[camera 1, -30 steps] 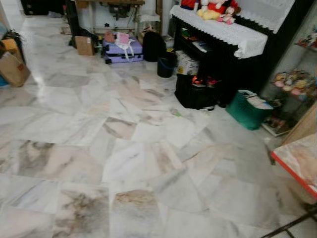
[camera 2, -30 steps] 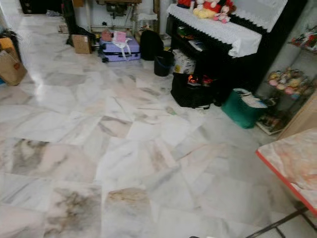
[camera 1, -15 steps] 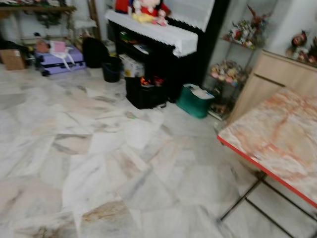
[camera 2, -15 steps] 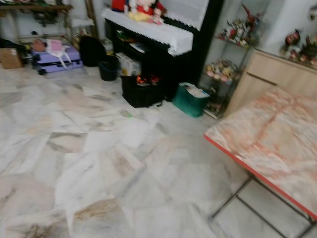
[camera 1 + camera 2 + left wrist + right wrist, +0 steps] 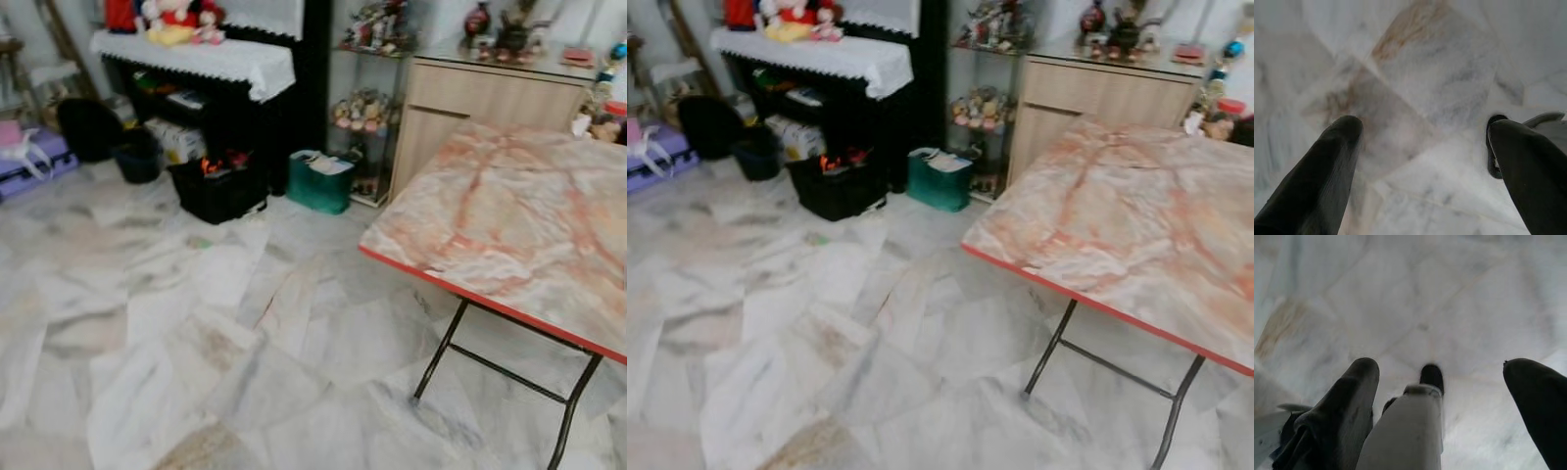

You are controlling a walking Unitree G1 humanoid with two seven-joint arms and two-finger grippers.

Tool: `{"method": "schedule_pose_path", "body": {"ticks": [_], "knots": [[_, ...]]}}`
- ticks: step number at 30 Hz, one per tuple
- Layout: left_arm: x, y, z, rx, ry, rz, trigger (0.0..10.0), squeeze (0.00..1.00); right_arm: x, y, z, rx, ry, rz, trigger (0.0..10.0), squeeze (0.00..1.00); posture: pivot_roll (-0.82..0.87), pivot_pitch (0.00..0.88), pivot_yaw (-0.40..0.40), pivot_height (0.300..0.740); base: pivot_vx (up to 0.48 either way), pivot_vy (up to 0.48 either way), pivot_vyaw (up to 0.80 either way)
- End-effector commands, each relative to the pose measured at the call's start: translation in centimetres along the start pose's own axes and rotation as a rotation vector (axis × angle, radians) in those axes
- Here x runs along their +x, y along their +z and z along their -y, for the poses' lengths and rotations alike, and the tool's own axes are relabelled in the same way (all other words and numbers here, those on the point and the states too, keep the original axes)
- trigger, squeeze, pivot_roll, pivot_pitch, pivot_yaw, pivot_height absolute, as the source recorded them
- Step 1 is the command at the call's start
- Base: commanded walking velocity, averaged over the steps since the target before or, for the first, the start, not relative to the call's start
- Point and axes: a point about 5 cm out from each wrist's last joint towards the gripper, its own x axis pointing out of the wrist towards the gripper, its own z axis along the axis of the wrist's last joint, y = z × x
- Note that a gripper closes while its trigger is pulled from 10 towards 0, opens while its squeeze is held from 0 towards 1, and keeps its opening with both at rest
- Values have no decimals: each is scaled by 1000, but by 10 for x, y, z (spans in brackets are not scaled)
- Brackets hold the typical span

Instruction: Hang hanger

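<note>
My left gripper (image 5: 1425, 129) hangs over the marble floor (image 5: 1415, 73), its two black fingers wide apart with nothing between them. My right gripper (image 5: 1444, 367) also hangs open above the floor; a white leg (image 5: 1405, 431) of my own body with a dark foot (image 5: 1431, 374) lies below it. Ahead on the right stands a folding table (image 5: 509, 225) with a pink marbled top, a red edge and thin black legs (image 5: 441, 348).
A wooden cabinet (image 5: 480, 98) with ornaments stands behind the table. A black piano (image 5: 255, 78) with a white lace cover and soft toys is at the back left, with a black bag (image 5: 217, 188) and a green basket (image 5: 321, 181) at its foot. Open marble floor (image 5: 176, 333) lies in front.
The whole view has swung to the right. The piano has slid to the left of the picture, and the folding table and the wooden cabinet have come into view.
</note>
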Motion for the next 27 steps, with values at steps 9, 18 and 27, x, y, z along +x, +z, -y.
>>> {"method": "schedule_pose_path", "body": {"ticks": [9,18,27], "knots": [[-5,-19,-6,56,-9,-58,10000,0,1,4,-6,-55,17,11,10000,0,135,0,40,740,0,-377,0],[1,-4,18,81,-38,-43,10000,0,1,3,-6,-71,9,7,10000,0,123,0,50,740,0,-480,0],[1,-8,64,109,-89,-48,10000,0,1,1,-5,-90,6,-11,10000,0,114,0,51,740,0,-480,-304]]}}
